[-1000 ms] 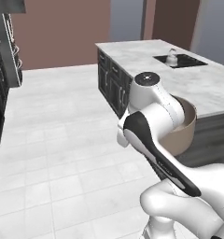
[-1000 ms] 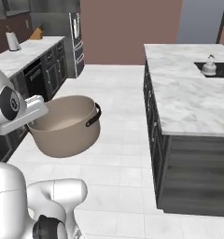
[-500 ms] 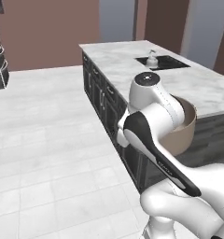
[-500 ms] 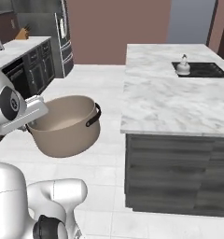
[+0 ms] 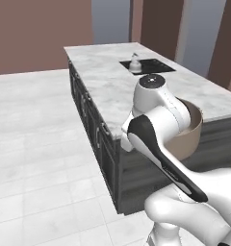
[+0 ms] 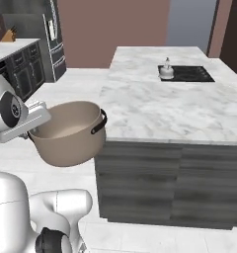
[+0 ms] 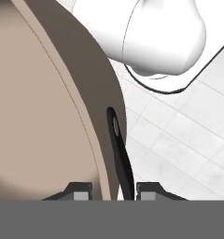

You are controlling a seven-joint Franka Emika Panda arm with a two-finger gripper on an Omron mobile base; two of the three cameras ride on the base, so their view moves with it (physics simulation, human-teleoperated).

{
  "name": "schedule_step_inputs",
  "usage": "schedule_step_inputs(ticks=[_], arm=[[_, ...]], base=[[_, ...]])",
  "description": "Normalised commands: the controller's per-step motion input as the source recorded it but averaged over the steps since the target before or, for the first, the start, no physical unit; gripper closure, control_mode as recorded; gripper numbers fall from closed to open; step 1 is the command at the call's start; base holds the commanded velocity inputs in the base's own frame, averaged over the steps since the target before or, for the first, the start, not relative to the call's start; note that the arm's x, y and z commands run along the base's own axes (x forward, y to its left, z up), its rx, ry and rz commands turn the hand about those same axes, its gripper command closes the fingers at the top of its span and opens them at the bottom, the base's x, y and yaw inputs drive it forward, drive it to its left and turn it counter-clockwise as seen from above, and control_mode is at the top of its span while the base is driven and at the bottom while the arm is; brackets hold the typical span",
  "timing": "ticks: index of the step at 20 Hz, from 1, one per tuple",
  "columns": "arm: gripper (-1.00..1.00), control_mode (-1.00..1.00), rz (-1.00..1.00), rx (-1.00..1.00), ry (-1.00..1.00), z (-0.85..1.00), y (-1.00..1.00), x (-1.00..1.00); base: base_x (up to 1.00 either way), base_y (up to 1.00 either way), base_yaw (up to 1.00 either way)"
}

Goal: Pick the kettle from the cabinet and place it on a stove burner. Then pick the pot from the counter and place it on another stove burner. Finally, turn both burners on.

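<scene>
Matt beige pot, veined white marble counter

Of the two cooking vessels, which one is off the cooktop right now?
The beige pot, held in the air by the pincer at its rim; the kettle stands on the cooktop.

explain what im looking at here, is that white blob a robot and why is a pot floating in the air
Yes. The white shape is a robot arm on a driving base, in a rendered kitchen. Two pictures come from cameras on the base, behind the arm to its left and right. The third looks along its gripper. The pot is not floating: the gripper is shut on its rim, beside a dark side handle, and holds it above the floor, short of the marble counter. On the black cooktop stands a small kettle.
</scene>
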Motion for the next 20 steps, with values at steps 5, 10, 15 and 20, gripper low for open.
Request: schedule_step_inputs(ticks=[5,10,15,20], arm=[[1.0,1.0,0.0,0.0,0.0,0.0,0.0,0.0],[1.0,1.0,0.0,0.0,0.0,0.0,0.0,0.0],[1.0,1.0,0.0,0.0,0.0,0.0,0.0,0.0],[1.0,1.0,0.0,0.0,0.0,0.0,0.0,0.0]], base=[[0.37,-0.76,0.0],[0.44,-0.75,0.0],[0.49,-0.73,0.0],[0.54,-0.72,0.0]])
